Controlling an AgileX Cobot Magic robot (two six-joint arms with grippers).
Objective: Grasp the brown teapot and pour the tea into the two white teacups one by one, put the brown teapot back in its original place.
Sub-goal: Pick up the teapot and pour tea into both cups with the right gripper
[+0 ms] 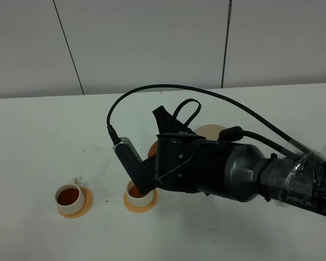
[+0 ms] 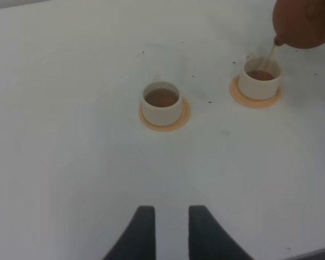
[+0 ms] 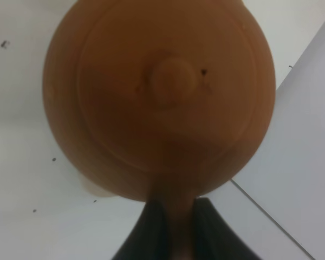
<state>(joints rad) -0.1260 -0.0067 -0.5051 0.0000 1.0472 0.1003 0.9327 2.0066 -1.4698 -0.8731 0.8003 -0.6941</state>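
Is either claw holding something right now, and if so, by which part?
The right claw holds the brown teapot by its handle, pinched between both fingers. The left claw is open and holds nothing.

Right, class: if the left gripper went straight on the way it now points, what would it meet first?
Probably the filled white teacup on its orange coaster, which sits straight ahead of the left gripper. If its fingers slope downward, it would meet the table first.
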